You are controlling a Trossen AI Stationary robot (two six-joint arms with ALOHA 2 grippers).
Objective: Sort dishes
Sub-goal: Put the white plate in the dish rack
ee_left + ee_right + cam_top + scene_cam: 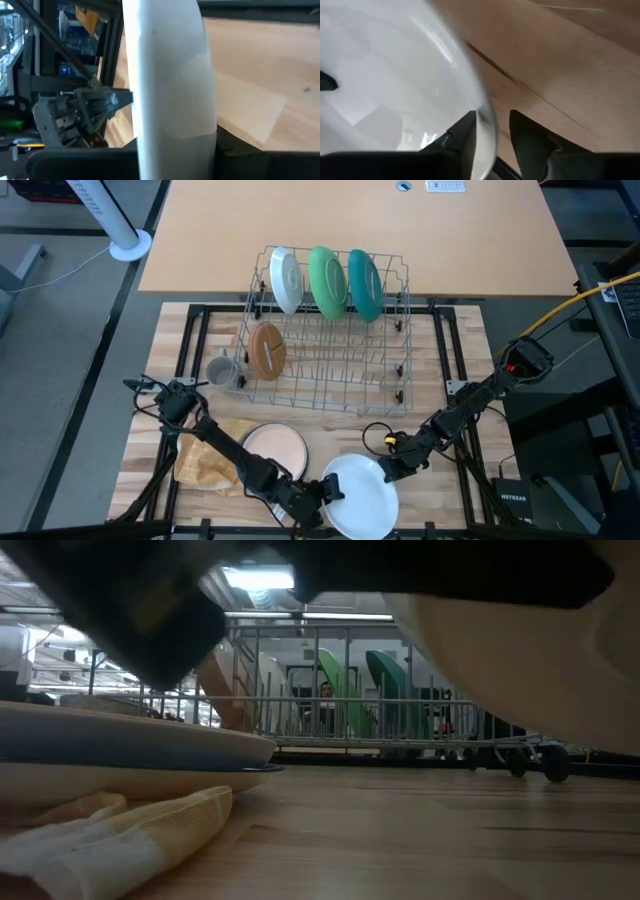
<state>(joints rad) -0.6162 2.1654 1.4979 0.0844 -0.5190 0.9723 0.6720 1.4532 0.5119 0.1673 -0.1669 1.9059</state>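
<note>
White plate [362, 495] at the near edge of the table [450, 480], centre-right, held between both arms. Left gripper [325, 492] meets its left rim; in the left wrist view the plate's rim [170, 85] runs edge-on between that gripper's fingers, which are clamped narrow onto it. Right gripper [395, 468] is at the plate's far-right rim; the right wrist view shows the rim [482, 125] sitting in the gap between its two dark fingers [465, 135], the gap wider than the rim, so whether they press on it cannot be told.

Peach plate [275, 448] lies flat just left of the white plate, on top of a stack; in the low view a blue-grey plate [130, 735] shows over a paler one beneath. The stack rests partly on the yellow checked cloth [205, 465], which is crumpled at the near left.

Grey wire rack [330, 370] sits at the middle of the table, towards the far side. Standing on edge in its far row, left to right: a white plate [286, 280], a green plate [327, 281], a teal plate [364, 284]. A brown plate [267, 351] stands on edge in the rack's left part, nearer than that row. Small grey mug [221, 370] is just outside the rack's left side, touching or nearly touching the wire.

Low view: a person [326, 692] visible in the room beyond the rack.
</note>
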